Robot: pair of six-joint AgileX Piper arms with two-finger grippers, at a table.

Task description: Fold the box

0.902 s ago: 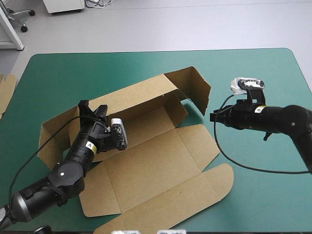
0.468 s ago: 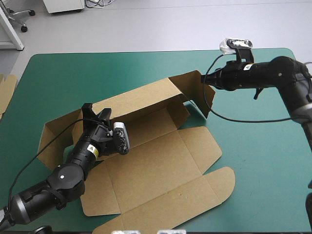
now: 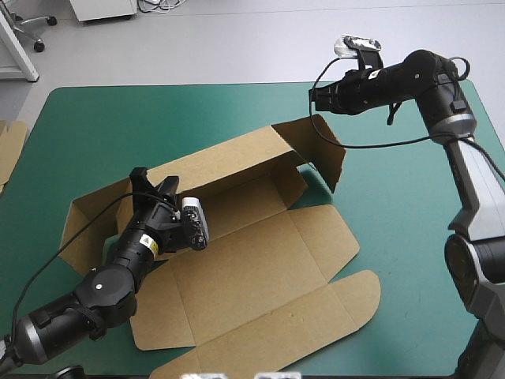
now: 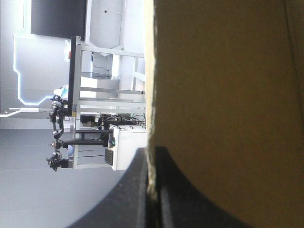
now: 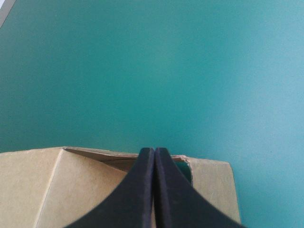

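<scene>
lid panel (image 3: 260, 316): lies flat on the teal-green worktop (image 3: 158, 118) at the near side, with its rounded tuck flap pointing toward the right edge.
left jaws: pinching the box (image 3: 252, 253). The black fingers (image 4: 128, 194) are all but together, with the edge of a raised brown wall running between them. In the high view the grip sits at the box's left end, where the side flaps stand up.
left arm (image 3: 118, 272): comes in low from the near-left corner and lies over the box's left part.
box: mid-worktop and half formed. The base and lid are flat, the long far wall (image 3: 221, 158) is up, and both end flaps are raised.
right end flap (image 3: 319, 150): upright at the box's far-right corner, angled out from the far wall.
right jaws: pressed together in one point with nothing between them, right over that flap's top corner. Brown board (image 5: 28, 190) shows under and on both sides of the tips. I cannot tell if they touch it.
spare board (image 3: 9, 146): an edge of it shows at the worktop's left edge, well apart from the box.
</scene>
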